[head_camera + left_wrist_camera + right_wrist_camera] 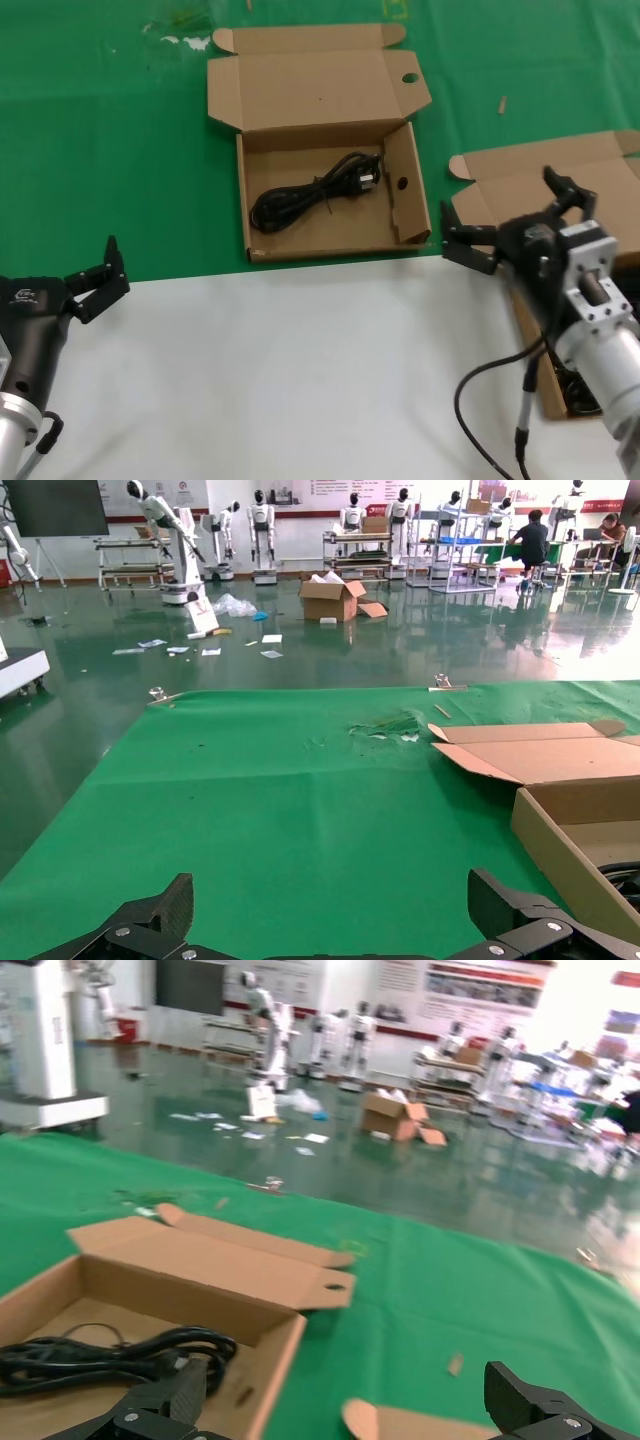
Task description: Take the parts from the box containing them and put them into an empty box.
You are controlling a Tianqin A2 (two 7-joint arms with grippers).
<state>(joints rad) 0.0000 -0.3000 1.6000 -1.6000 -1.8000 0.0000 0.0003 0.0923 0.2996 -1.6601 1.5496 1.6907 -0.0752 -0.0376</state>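
One black power cord [310, 195] lies coiled in the middle box [300, 247], whose lid flap and side wall each have a round hole. The right wrist view shows the same cord [110, 1350] inside this box [270, 1345]. The second cardboard box [530, 175] sits at the right, mostly hidden behind my right arm. A dark shape [578, 392] shows inside it. My right gripper [502, 205] hangs open and empty over that box's left edge, between the two boxes. My left gripper [98, 272] is open and empty at the left, over the white surface's edge.
Green cloth [110, 150] covers the far half of the table and a white surface [280, 370] the near half. My own black cable [480, 400] loops at the lower right. Small scraps [503, 103] lie on the cloth.
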